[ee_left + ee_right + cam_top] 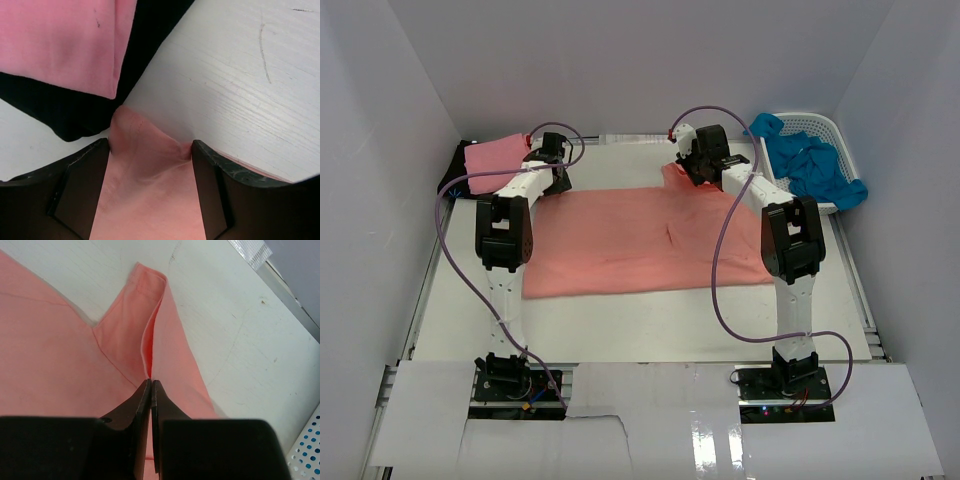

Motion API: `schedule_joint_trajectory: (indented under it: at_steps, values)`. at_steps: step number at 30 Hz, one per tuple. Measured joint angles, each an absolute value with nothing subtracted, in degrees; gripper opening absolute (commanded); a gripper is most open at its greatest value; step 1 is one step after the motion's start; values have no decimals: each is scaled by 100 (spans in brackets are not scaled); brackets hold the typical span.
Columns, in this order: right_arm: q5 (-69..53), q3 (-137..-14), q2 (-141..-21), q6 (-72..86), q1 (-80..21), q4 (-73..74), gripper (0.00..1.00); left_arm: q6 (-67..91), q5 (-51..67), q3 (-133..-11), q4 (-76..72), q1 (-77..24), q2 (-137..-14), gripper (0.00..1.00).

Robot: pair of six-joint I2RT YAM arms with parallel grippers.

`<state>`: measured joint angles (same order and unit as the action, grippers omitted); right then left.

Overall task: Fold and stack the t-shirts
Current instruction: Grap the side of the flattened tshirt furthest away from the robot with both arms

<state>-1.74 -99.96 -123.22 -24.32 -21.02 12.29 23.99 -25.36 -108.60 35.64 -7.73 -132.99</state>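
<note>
The large salmon-coral t-shirt (640,240) lies spread flat across the middle of the table. My right gripper (692,165) (151,382) is shut on a pinched fold at the shirt's far edge (150,340). My left gripper (556,170) (150,150) stands open over the shirt's far left corner. That corner (142,137) bunches up between the two fingers (80,190) and touches both. A folded lighter pink t-shirt (492,155) (60,40) rests on a black t-shirt (453,182) (60,110) just beyond the left gripper. Bright blue t-shirts (810,165) are heaped in the basket.
A white lattice basket (825,128) (307,445) stands at the back right, close to my right arm. White walls close in the table (650,320) on three sides. The pink-and-black pile sits at the back left corner.
</note>
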Motion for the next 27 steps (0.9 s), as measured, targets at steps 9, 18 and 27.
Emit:
schedule_joint_trajectory:
  at_steps: [9, 18, 27]
  values:
    - [-176, -9996, -12322, -2416, -2102, 1229, 8, 2596, -2571, -10879, 3586, -760, -13299, 77]
    - [54, -9830, -12237, -2189, -2102, 1389, 8, 2744, -2486, -10748, 3568, -764, -13275, 77]
    - [377, -8619, -11668, -1428, -2102, 1699, 8, 2945, -2464, -10394, 3511, -814, -13065, 77]
